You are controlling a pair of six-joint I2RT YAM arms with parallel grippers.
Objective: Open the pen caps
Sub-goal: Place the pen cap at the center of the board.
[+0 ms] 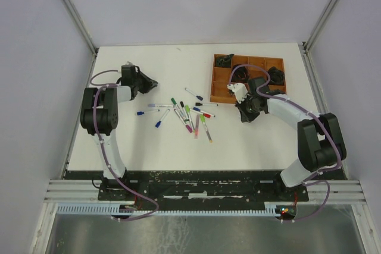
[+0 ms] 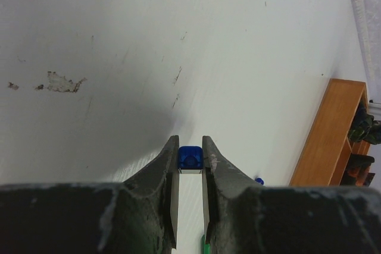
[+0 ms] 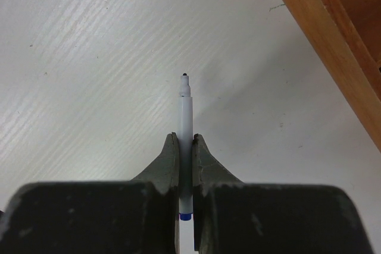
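Left gripper (image 2: 190, 154): clamped on a blue pen cap (image 2: 190, 159), pinched at the very fingertips, apparently lifted off the table (image 2: 119, 28).
Right gripper (image 3: 185, 147): shut tight on an uncapped pen (image 3: 185, 108), gripped low on the barrel near its blue tail end, dark tip bare and pointing to 12 o'clock in the wrist view.
Other pens (image 1: 190, 114): loose heap at table centre, coloured caps apparently on; left gripper toward 10 o'clock of the heap, right gripper toward 3 o'clock.
Tray (image 1: 213, 81): wooden, compartmented, at 1 o'clock of the heap, dark objects in some compartments.
Handling: probably very light, hard, smooth plastic. Round barrel prone to rolling and to sliding along the pads; stubby cap easy to flick out of a tip pinch. Best hold judged mid-barrel with one gripper, cap squarely across its sides with the other, pull straight along the axis.
Wrist views only: blue cap and bare tip, too small to make out overhead.
Overhead only: heap, spread of both arms, whole tray.
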